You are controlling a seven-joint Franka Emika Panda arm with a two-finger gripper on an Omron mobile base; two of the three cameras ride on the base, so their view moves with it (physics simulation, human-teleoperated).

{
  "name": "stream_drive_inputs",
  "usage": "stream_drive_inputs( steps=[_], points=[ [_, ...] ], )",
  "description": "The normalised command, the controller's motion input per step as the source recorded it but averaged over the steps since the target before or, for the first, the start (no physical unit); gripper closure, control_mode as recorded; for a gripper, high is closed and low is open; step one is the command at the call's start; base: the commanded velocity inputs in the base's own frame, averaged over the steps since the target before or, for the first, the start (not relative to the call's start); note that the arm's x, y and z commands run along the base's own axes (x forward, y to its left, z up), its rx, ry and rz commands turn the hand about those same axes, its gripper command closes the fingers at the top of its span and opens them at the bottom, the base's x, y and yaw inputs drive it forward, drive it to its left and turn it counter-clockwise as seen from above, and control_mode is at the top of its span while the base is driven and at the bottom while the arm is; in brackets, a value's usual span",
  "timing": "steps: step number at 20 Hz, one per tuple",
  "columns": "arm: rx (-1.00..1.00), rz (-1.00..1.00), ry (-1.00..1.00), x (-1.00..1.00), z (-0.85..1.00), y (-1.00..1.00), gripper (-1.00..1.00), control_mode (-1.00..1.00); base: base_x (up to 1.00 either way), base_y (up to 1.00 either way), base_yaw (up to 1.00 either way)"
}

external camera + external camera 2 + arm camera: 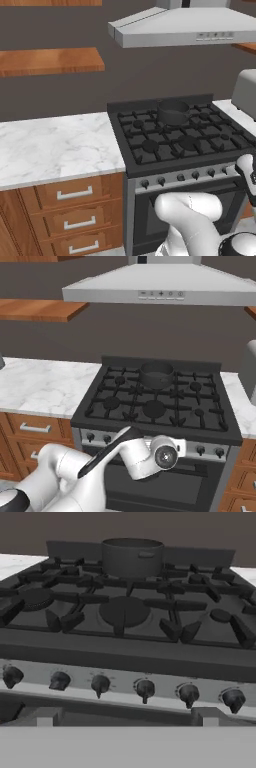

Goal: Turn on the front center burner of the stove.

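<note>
Black gas stove [130, 647] straight ahead of the hand camera, set between marble worktop [50, 145] and a second worktop run on its far side. Front center burner [124, 609], the widest dark cap, near the stove's front edge and directly in front of the small grey pot [132, 557] at the stove's back; no flame visible on it. Six small black knobs [145, 689] in a row along the stove's silver front strip [120, 679], just below the grates. Pincer [127, 719] low at the stove's front, level with the strip, two finger tips [45, 717] well apart with nothing between them, so released. Likely handling: knobs rigid, small, smooth and probably slippery, fixed on a shaft, needing a firm pinch across the raised ridge and then a twist rather than a pull. Which knob governs the center burner not readable from here; the two middle ones of the row the likeliest, a judgement only. Range hood [160, 288] above the stove, out of the way.
</note>
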Motion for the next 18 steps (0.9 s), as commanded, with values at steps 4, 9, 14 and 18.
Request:
stream_drive_inputs(
  steps=[4,9,14,18],
  points=[
    [0.01,0.00,0.00,0.00,-0.02,-0.04,-1.00,-1.00,0.00,0.00,0.00],
    [0.00,0.00,0.00,0.00,-0.26,-0.01,-1.00,-1.00,0.00,0.00,0.00],
    [0.04,0.00,-0.02,0.00,-0.45,0.00,-1.00,-1.00,0.00,0.00,0.00],
    [0.10,0.00,-0.09,0.00,-0.37,-0.07,-1.00,-1.00,0.00,0.00,0.00]
  ],
)
